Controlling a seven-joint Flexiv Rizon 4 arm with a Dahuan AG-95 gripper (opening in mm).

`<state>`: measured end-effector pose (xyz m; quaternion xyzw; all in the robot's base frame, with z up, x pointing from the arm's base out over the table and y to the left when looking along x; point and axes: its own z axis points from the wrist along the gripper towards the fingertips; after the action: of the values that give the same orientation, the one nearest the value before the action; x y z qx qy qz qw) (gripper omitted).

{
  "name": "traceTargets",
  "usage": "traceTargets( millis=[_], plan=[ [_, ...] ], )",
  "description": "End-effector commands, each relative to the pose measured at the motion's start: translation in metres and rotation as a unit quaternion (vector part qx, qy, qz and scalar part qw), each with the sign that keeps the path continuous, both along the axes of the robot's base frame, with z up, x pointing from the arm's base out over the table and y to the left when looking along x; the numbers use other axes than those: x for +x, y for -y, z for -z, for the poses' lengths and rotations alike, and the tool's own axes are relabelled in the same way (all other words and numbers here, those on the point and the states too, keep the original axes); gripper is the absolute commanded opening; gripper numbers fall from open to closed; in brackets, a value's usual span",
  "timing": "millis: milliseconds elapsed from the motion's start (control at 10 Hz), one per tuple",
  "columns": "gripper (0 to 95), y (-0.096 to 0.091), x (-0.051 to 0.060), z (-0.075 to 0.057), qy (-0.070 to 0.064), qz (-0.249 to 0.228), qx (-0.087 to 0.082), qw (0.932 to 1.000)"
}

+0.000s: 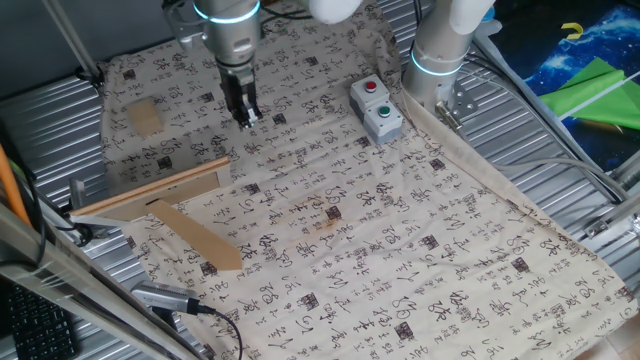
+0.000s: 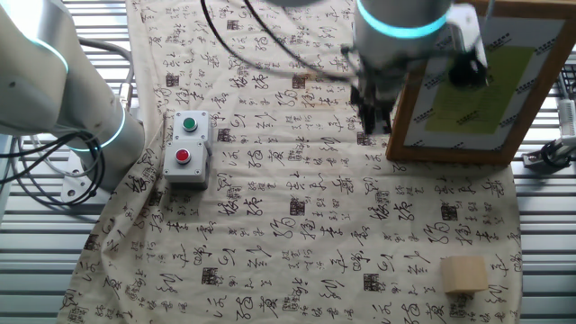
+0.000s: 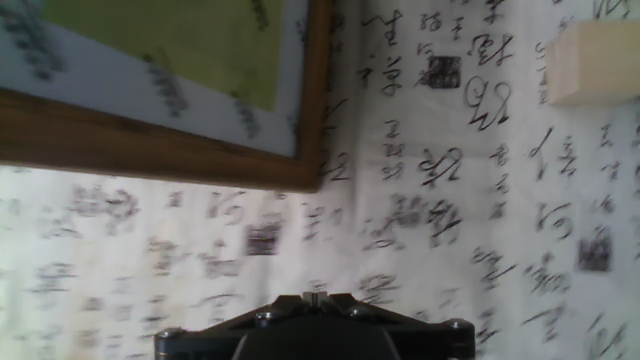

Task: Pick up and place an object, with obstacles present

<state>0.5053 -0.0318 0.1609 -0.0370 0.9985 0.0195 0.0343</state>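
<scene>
- One fixed view: a cloth (image 1: 400, 250) printed with dark characters covers the ribbed metal tabletop (image 1: 560, 140). The wooden block (image 1: 146, 117) lies near the far left edge, apart from the gripper (image 1: 245, 118), whose fingers look nearly together and hold nothing. A framed board (image 1: 150, 195), a tan plank (image 1: 205, 240) and a two-button box (image 1: 377, 108) lie around.
- The other fixed view: the block (image 2: 464, 274) sits low right, clear of the frame (image 2: 477, 90).
- Hand view: the block (image 3: 590, 65) appears top right.

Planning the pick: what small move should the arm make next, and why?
Probably travel sideways toward the wooden block, staying raised. The gripper is empty, apart from the block, with bare cloth between them; the upright framed board stands off that path.
</scene>
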Motion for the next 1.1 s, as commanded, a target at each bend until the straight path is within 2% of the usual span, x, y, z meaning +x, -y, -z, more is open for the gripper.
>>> traceTargets(
  millis=[100,300,400,600,700,800,900,1000,1100],
  plan=[
    [0.0,0.034,0.031,0.017,-0.004,-0.077,-0.028,0.9966],
    [0.0,0.052,0.073,0.022,-0.004,-0.14,-0.035,0.9895],
    [0.0,0.059,0.087,0.022,-0.004,-0.164,-0.036,0.9858],
    [0.0,0.095,0.113,0.029,0.001,-0.235,-0.031,0.9714],
    [0.0,0.108,0.118,0.033,0.001,-0.256,-0.034,0.9662],
    [0.0,0.124,0.118,0.041,0.003,-0.287,-0.037,0.9572],
    [0.0,0.134,0.118,0.047,0.007,-0.305,-0.039,0.9517],
    [0.0,0.151,0.122,0.057,0.011,-0.348,-0.043,0.9365],
    [0.0,0.16,0.127,0.06,0.012,-0.369,-0.046,0.9284]
  ],
)
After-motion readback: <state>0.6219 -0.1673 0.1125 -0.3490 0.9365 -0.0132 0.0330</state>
